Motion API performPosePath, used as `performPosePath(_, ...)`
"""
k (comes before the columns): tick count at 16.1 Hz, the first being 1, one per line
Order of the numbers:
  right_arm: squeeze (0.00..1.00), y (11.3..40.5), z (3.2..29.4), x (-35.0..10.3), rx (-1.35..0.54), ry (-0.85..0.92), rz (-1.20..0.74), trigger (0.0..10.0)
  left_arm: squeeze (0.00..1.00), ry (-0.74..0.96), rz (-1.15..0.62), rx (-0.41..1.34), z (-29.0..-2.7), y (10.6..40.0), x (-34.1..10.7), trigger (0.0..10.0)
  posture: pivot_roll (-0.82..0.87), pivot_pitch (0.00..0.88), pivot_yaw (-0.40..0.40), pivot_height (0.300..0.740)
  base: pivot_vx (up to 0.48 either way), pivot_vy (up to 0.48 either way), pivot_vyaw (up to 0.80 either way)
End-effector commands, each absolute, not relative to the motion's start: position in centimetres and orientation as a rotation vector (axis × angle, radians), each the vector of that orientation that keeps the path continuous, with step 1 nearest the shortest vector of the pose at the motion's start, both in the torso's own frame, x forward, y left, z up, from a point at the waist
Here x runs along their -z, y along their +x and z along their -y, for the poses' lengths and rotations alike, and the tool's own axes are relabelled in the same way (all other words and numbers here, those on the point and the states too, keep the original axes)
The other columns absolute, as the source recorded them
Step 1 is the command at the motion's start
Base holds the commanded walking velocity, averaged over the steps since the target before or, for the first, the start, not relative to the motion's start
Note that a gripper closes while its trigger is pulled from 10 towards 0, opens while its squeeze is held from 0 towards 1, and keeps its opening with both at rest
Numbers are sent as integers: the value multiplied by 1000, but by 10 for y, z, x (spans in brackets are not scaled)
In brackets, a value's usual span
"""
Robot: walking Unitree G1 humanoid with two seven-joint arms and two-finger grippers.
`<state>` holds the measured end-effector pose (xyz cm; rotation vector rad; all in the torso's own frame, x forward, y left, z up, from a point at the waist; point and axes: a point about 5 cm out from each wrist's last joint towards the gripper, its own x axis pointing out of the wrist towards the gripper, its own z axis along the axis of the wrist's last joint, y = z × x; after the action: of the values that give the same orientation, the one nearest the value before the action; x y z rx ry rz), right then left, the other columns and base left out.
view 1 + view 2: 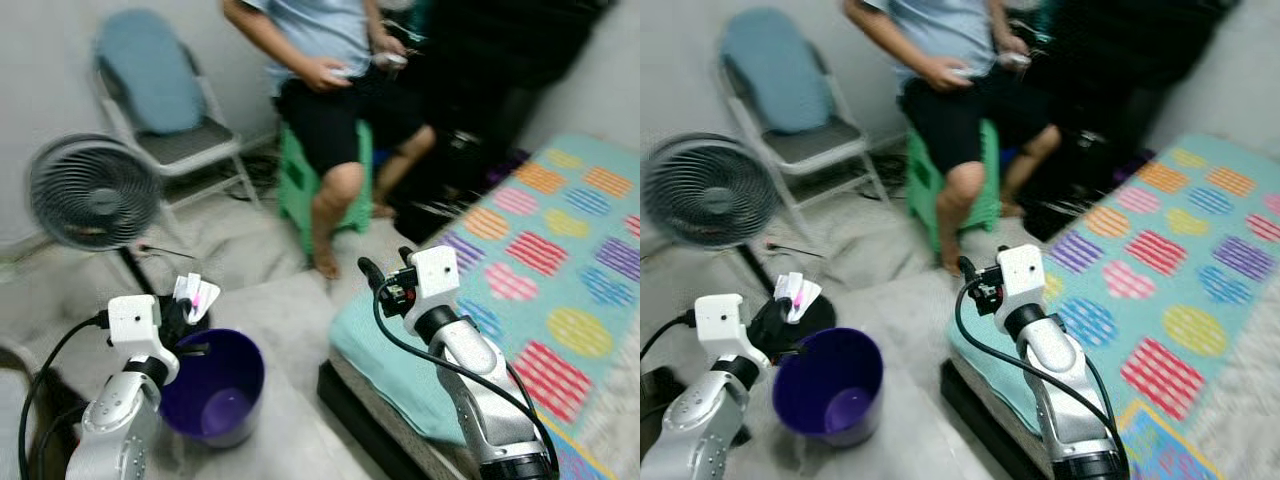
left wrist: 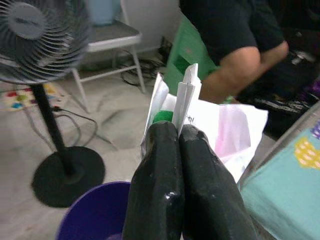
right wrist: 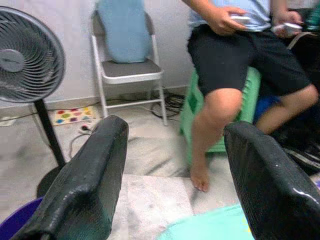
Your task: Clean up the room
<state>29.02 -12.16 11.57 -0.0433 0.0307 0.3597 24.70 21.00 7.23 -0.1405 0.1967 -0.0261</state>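
Up front, the left claw (image 2: 178, 137) pinches crumpled paper (image 2: 225, 132) above the purple bin (image 1: 212, 385); the right claw (image 3: 170, 170) gapes wide.

From my feed: purple bucket (image 1: 213, 385). White crumpled paper (image 2: 220, 132) with pink and a bit of green, pinched between the black fingers (image 2: 155, 185) of the left gripper (image 2: 178, 131). Teal bedsheet (image 1: 560, 240) patterned with striped hearts and circles in pink, orange, yellow, blue, purple. Green plastic stool (image 1: 300, 190). Person (image 1: 325, 70) in light blue shirt, black shorts. Folding chair (image 1: 165, 105) white-framed, grey seat, blue cushion. Fan (image 1: 92, 195) dark grey, maybe black; blurry. Floor (image 1: 260, 270) pale grey marble.
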Motion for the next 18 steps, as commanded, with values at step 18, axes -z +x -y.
performPosePath(18, 0, 288, 123, -114, -355, -34, -33, 10000, 0, -191, -183, 131, -199, 251, -75, 10000, -186, 0, 13, 740, 124, 0, 263)
